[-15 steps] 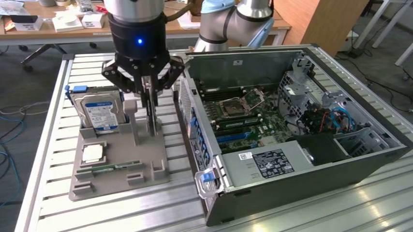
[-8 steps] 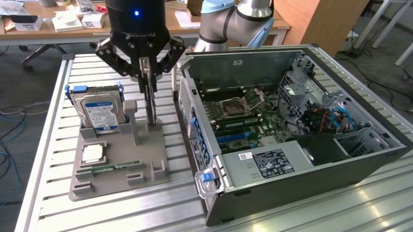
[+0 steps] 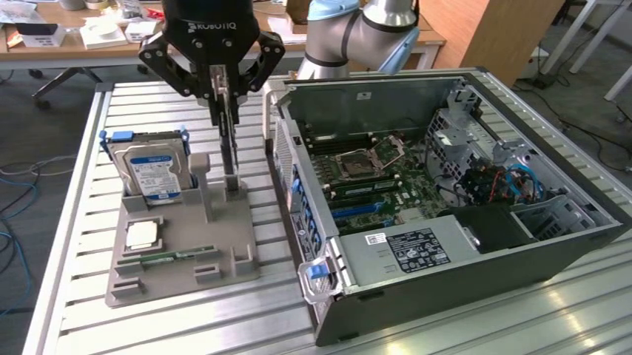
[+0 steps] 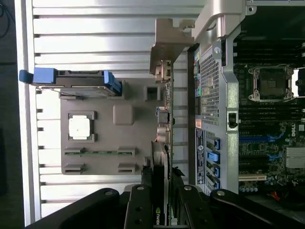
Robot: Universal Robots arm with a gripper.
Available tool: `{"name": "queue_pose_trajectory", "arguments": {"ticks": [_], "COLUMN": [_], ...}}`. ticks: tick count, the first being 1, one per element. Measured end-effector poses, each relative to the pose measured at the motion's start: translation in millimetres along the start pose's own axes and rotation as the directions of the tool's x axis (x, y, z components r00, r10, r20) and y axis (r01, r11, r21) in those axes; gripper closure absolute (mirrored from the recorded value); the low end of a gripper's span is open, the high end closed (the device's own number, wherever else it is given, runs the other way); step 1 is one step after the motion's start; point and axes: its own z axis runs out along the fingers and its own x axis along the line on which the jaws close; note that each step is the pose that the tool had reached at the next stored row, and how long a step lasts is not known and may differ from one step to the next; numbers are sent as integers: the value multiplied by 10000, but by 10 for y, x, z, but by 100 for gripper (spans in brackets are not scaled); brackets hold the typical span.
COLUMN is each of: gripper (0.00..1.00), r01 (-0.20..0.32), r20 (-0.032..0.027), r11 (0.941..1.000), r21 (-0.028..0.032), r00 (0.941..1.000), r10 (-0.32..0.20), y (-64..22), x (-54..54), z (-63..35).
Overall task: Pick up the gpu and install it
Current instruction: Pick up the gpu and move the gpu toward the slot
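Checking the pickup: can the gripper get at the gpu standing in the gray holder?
Likely yes. The gripper is directly over the gpu, at its top edge, with nothing between them; the hard drive stands apart toward the exterior view's left.

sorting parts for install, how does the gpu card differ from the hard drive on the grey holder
The thin dark gpu card is far thinner than the boxy silver hard drive with a blue-white label. The drive carries blue side rails; the card has none. The end effector is shut on the card's top edge; nothing holds the drive. Both stand on edge in the grey plastic holder.
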Motion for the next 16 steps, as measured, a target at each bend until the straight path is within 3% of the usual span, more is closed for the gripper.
{"name": "queue_pose_trajectory", "arguments": {"ticks": [9, 16], "gripper": [74, 74], "r01": [2, 2], "r20": [-1, 0], "r11": [10000, 10000], "r21": [1, 0], "r00": [10000, 10000], "r10": [-2, -2], "y": [2, 11], "x": [-36, -249], "z": [0, 6]}}
